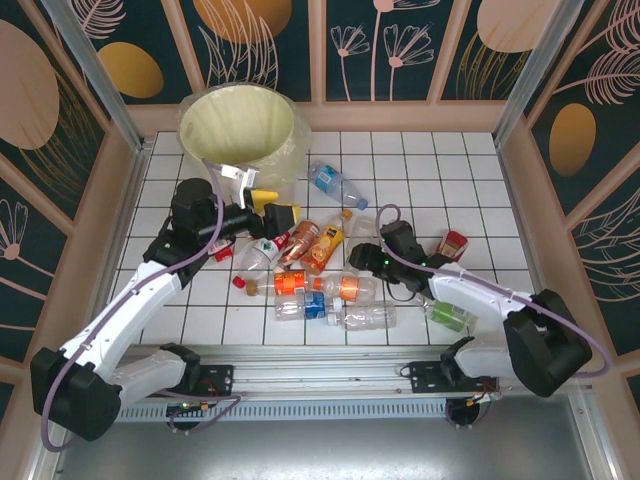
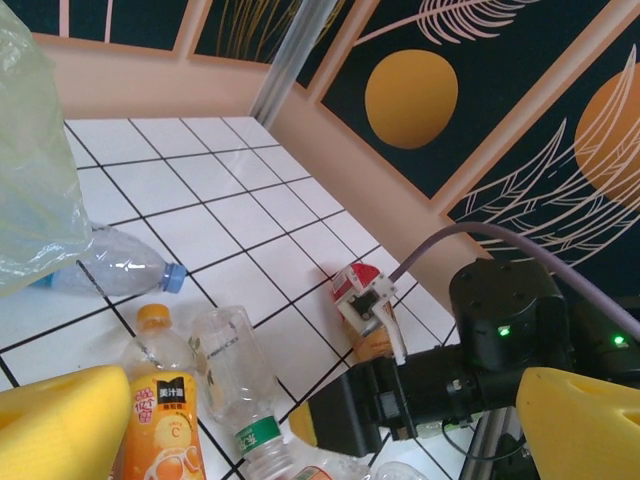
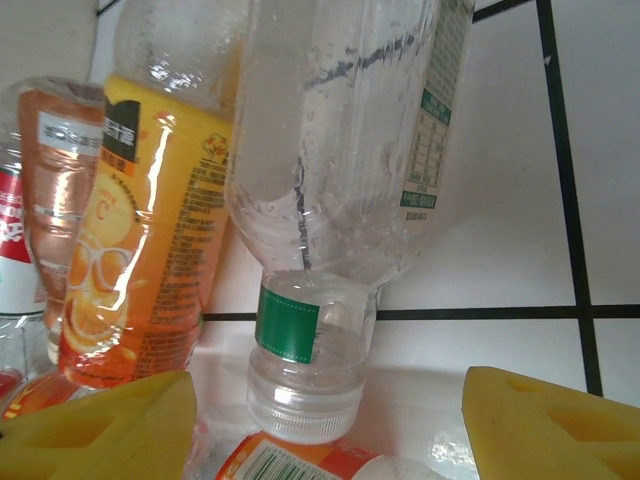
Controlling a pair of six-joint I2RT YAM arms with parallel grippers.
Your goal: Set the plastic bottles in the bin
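Note:
The cream bin (image 1: 238, 125) with its pale liner (image 2: 30, 180) stands at the back left. Several plastic bottles (image 1: 318, 285) lie heaped mid-table. My left gripper (image 1: 271, 207) hovers just in front of the bin, open and empty; its yellow pads (image 2: 60, 420) frame an orange-labelled bottle (image 2: 165, 410) and a clear bottle (image 2: 235, 370) below. My right gripper (image 1: 363, 253) is low at the heap's right side, open. A clear bottle with a green neck band (image 3: 310, 340) lies cap-first between its pads (image 3: 110, 430), untouched, beside an orange bottle (image 3: 140, 230).
A blue-labelled bottle (image 1: 330, 180) lies beside the bin. A red-topped item lies just behind my right arm and a green-labelled bottle just in front of it. Peach walls border the white tiled table (image 1: 440, 170) on three sides.

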